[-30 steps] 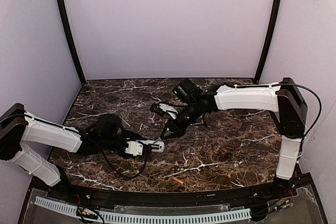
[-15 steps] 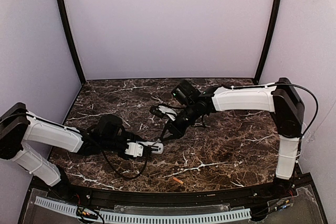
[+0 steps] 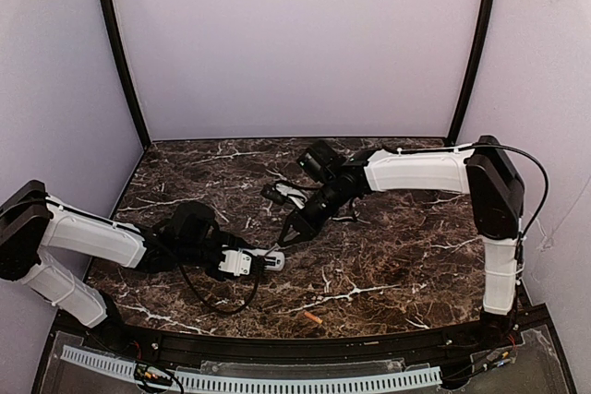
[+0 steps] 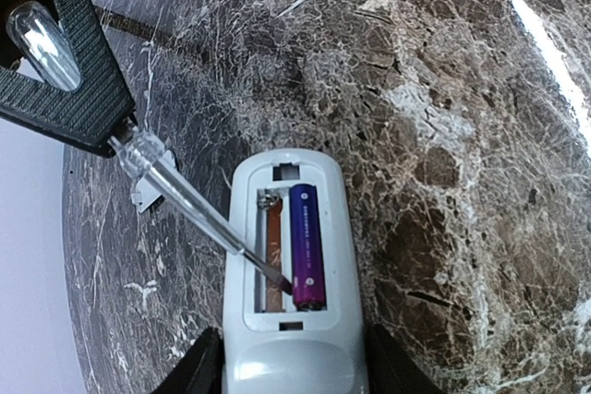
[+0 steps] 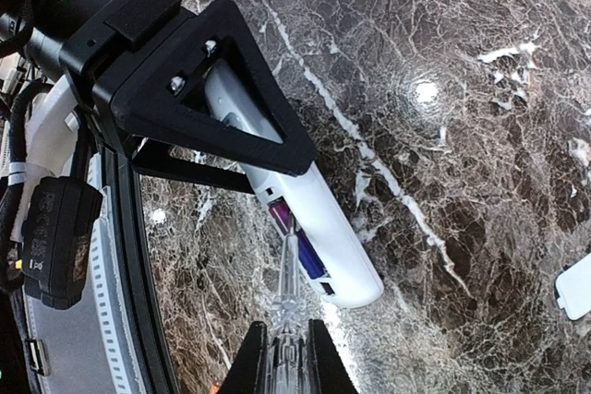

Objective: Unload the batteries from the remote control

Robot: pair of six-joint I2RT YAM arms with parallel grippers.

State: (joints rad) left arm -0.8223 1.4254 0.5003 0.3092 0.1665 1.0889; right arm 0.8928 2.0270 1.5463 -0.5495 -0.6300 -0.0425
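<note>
The white remote control (image 4: 343, 256) lies back-up, compartment uncovered, with my left gripper (image 4: 294, 368) shut on its near end. One purple battery (image 4: 307, 246) sits in the right slot; the left slot shows only a brown floor and a spring. My right gripper (image 5: 286, 357) is shut on a clear-handled screwdriver (image 5: 288, 297), whose tip rests in the compartment against the battery's near end (image 5: 309, 260). From above, both grippers (image 3: 245, 262) (image 3: 294, 228) meet at the remote (image 3: 270, 260). An orange battery (image 3: 312, 318) lies loose near the front edge.
A small flat white cover piece (image 5: 574, 285) lies on the dark marble table (image 3: 397, 256) behind the remote. The black front rail (image 3: 305, 348) runs close to the orange battery. Purple walls enclose the table on three sides.
My right arm has swung slightly left and down toward the remote, bringing the screwdriver tip to the compartment. The left gripper and remote have shifted only slightly.
</note>
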